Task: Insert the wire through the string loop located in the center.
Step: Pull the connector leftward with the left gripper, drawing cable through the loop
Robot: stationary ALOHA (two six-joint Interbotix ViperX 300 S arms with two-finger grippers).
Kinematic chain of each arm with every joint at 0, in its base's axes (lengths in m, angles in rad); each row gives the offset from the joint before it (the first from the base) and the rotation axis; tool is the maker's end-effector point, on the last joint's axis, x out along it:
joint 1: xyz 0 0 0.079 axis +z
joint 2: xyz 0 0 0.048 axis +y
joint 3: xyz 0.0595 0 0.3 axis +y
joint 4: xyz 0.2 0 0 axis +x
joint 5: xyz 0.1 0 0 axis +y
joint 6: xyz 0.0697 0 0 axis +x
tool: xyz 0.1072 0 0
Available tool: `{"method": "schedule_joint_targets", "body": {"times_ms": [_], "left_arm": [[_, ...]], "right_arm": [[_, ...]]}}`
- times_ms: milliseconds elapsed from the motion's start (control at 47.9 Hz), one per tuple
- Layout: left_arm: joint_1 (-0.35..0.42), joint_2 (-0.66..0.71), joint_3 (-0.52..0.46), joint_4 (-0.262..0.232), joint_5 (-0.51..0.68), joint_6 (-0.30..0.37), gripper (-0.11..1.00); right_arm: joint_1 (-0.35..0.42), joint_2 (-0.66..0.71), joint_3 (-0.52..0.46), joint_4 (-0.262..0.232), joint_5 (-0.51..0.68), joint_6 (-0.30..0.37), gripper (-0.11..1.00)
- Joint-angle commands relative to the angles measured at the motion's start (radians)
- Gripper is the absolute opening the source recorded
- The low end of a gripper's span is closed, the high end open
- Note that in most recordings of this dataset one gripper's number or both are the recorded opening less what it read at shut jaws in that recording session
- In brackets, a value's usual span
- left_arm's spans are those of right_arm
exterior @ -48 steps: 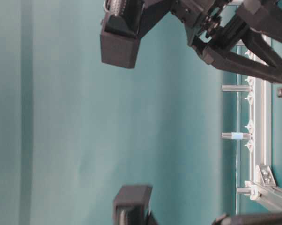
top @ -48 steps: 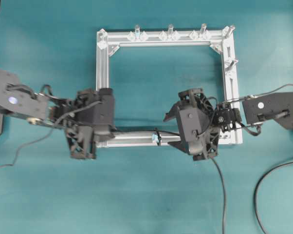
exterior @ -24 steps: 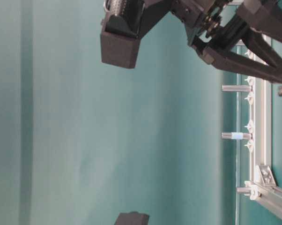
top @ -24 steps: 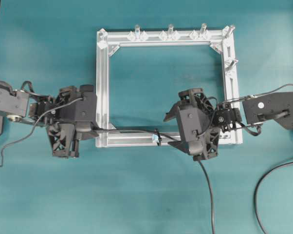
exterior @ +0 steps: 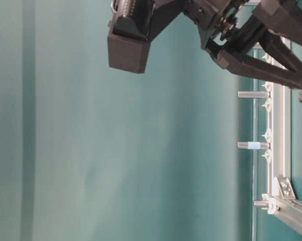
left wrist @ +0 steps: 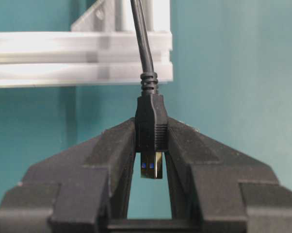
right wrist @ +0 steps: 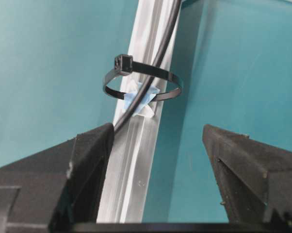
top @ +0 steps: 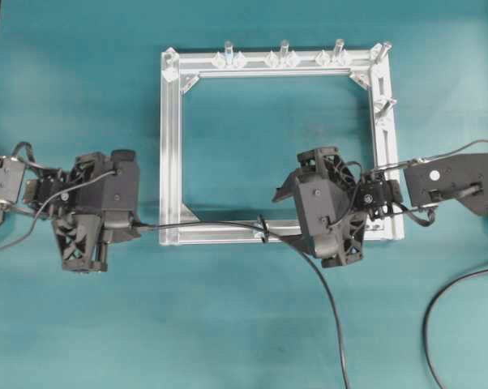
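Note:
The wire is a thin black cable. It runs from my left gripper rightward through the string loop on the frame's near bar, then trails down the table. In the left wrist view my left gripper is shut on the wire's black plug, and the plug's metal tip shows between the fingers. In the right wrist view the string loop stands on the bar over a light-blue piece, with the wire passing inside it. My right gripper is open just right of the loop, holding nothing.
The silver aluminium frame lies flat, with upright pegs along its far bar. Another black cable curves over the table at the lower right. In the table-level view the right arm hangs near the frame's pegs.
My left gripper has moved left, away from the frame, drawing the wire through the loop with it. The wire's trailing part has swung on the table. The right gripper has stayed put.

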Motion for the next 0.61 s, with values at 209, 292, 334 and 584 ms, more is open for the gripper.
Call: {"method": "schedule_joint_targets", "body": {"times_ms": [209, 292, 334, 584], "left_arm": [[-0.014, -0.061, 0.043, 0.0, 0.0, -0.078, 0.19], [-0.015, -0.075, 0.055, 0.0, 0.0, -0.078, 0.19], [-0.015, -0.08, 0.06, 0.0, -0.002, -0.078, 0.19], [-0.015, -0.066, 0.078, 0.0, -0.025, -0.08, 0.19]], "right_arm": [[0.005, -0.026, -0.008, 0.002, -0.005, 0.002, 0.75], [0.005, -0.026, -0.008, 0.002, -0.005, 0.002, 0.75], [0.006, -0.026, -0.008, 0.002, -0.005, 0.002, 0.75], [0.005, -0.026, -0.008, 0.002, -0.005, 0.002, 0.75]]}}
